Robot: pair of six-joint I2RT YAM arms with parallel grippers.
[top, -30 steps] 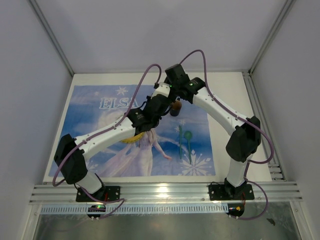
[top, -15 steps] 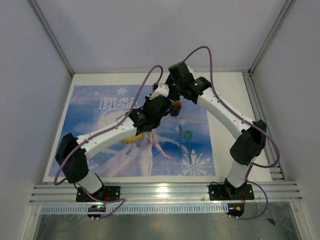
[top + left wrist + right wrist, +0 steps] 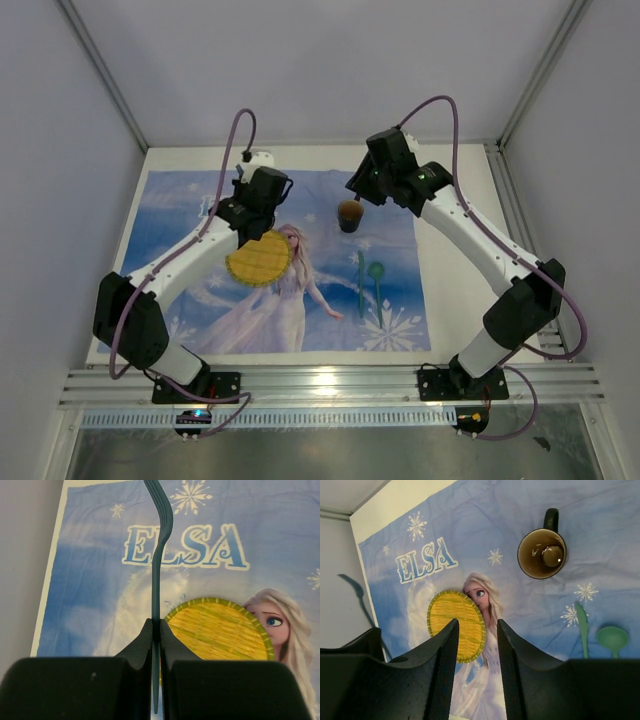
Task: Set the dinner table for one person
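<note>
One white matte dinner table (image 3: 455, 320), silver-railed; left tool (image 3: 156, 630) clamps a fork (image 3: 156, 595), right tool (image 3: 476, 625) half-parted, empty.

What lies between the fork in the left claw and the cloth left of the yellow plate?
Nothing visible does. The left claw holds the fork above the cloth, and the stretch beside the yellow plate shows only bare print. The mug stands on the plate's other side.

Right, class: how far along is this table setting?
Done: the round yellow mat, the brown mug and the green spoon are on the blue cloth. In hand: the left claw is shut on a dark fork. The right claw is open and empty. Left: probably setting the fork down by the mat.
</note>
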